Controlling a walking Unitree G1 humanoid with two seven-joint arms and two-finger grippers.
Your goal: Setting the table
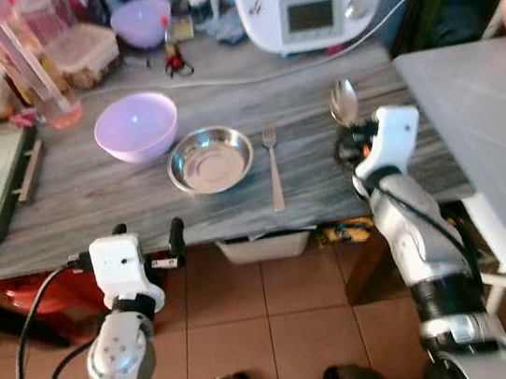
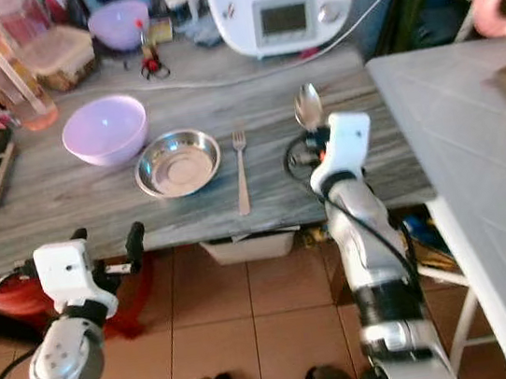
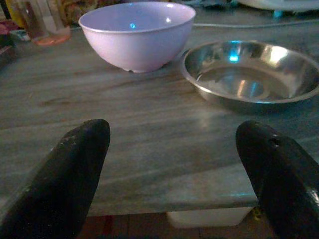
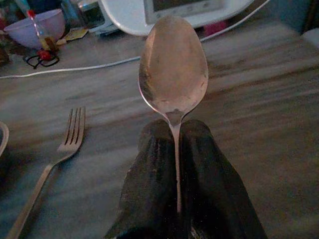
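Pinching spoon [image 4: 173, 69] handle, right pincer [image 4: 175, 149] hides it.

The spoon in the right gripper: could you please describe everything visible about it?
The spoon is plain silvery metal with an oval bowl and a thin handle. The right gripper pinches that handle between its shut black fingers, with the spoon's bowl pointing away from the robot, over the grey wood-grain table. It is to the right of the fork.
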